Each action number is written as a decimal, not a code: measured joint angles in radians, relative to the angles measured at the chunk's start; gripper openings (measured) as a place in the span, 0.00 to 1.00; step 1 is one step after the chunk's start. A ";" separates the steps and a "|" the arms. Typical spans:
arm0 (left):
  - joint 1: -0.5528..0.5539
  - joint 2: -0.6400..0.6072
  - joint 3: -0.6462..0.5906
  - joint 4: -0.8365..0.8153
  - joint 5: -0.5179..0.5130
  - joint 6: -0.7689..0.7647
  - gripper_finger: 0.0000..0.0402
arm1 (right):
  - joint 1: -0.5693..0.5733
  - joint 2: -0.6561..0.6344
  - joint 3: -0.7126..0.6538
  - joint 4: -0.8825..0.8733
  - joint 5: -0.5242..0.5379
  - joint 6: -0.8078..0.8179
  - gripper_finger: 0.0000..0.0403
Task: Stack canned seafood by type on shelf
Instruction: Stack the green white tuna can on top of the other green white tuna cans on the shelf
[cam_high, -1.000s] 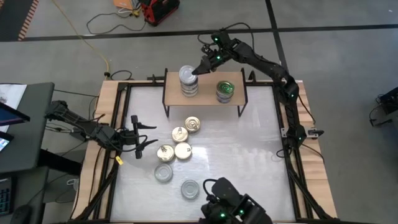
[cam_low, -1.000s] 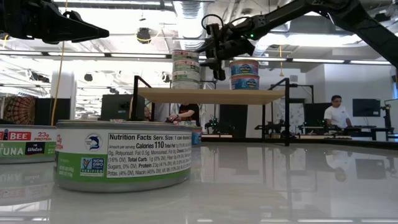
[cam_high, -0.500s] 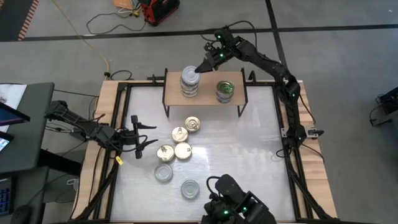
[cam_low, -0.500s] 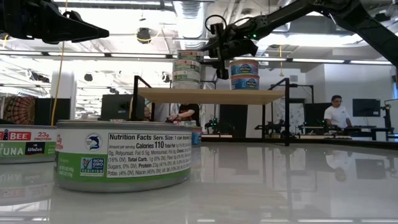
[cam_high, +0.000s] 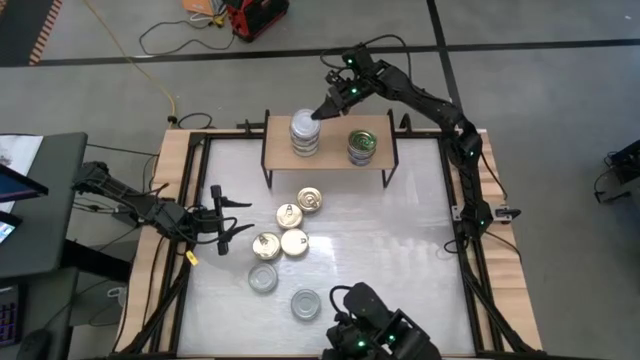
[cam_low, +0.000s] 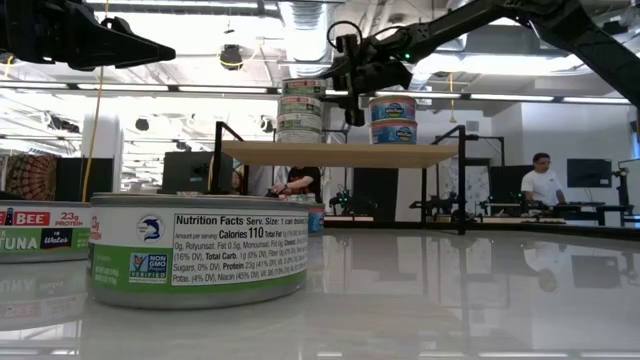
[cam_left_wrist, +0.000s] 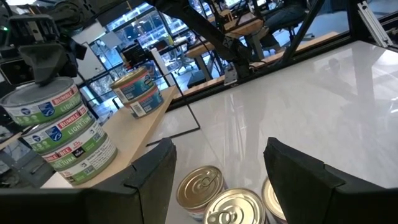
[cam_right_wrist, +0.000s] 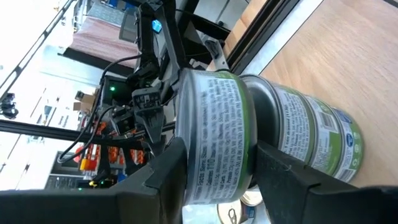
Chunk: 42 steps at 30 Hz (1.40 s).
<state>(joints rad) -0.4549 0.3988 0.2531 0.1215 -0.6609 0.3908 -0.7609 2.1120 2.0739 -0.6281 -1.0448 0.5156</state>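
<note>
The light-wood shelf (cam_high: 330, 150) stands at the table's far edge. On its left part stands a stack of four green-labelled tins (cam_high: 304, 133) with silver lids; on its right part, two blue-labelled tins (cam_high: 362, 147). My right gripper (cam_high: 318, 112) reaches in from the far right and is shut on the top tin (cam_low: 303, 88) of the green stack. My left gripper (cam_high: 228, 215) hangs open and empty over the table's left side, left of the loose tins. In the left wrist view its fingers frame two gold-lidded tins (cam_left_wrist: 214, 196). My right gripper pinches the top tin's round side wall (cam_right_wrist: 214, 149) between its two fingers (cam_right_wrist: 163, 177), one on each side. The fingers slant down from the table's far right. The tin sits slightly tilted on top of the stack's three lower tins (cam_right_wrist: 305, 134); whether it is lifted clear, I cannot tell.
Several loose tins lie on the white tabletop near its middle: gold-lidded ones (cam_high: 290, 213) (cam_high: 266, 244) and two silver-lidded ones (cam_high: 263, 278) (cam_high: 306, 303). One large tin (cam_low: 195, 258) stands close before the low camera. A person (cam_low: 540, 180) sits in the room behind.
My right gripper has gone up a little at the green stack. The top tin between its fingers has shifted and now sits slightly tilted on the stack.
</note>
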 joint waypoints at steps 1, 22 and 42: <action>0.000 0.000 0.000 0.000 0.000 0.000 0.58 | 0.000 0.000 0.000 0.000 0.001 0.000 0.53; 0.000 0.000 0.000 0.001 0.009 -0.010 0.58 | 0.010 0.000 0.001 0.001 0.082 -0.002 0.60; 0.000 0.000 0.000 0.001 0.014 -0.012 0.58 | 0.019 -0.001 0.001 0.031 0.151 -0.014 0.60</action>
<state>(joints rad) -0.4549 0.3985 0.2527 0.1226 -0.6472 0.3788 -0.7414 2.1109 2.0747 -0.5976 -0.8938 0.5018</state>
